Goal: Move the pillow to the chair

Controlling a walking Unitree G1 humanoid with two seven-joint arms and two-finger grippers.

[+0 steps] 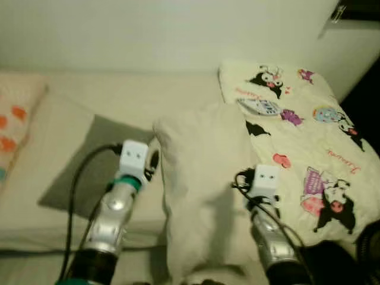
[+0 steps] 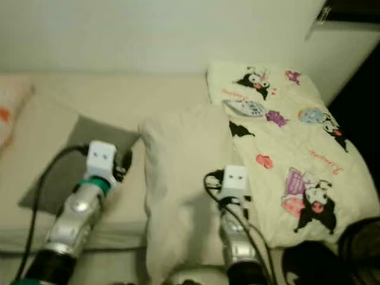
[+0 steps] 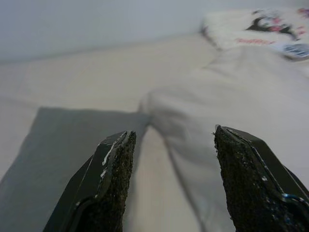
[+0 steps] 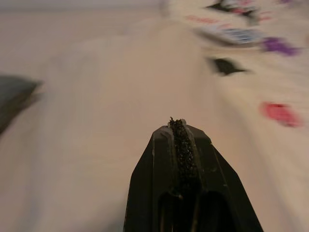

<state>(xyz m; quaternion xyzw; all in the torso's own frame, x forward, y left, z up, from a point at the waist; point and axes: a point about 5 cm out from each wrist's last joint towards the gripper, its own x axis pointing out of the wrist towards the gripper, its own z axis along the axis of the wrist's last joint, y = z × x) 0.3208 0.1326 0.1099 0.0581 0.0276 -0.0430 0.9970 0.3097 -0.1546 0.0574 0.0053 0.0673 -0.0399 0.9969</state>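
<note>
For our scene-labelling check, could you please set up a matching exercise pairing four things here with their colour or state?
Things:
1. pillow
2. mat
3. left pincer
4. right pincer

Descriptions:
A. shut
B. plain cream
C. open
D. grey

Pairs: 1-B, 2-D, 3-C, 4-A

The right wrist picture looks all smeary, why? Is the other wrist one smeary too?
Right wrist view: the pillow and cartoon blanket are blurred, the shut fingers sharper. Left wrist view: the fingers are crisp, the pillow beyond slightly soft.
</note>
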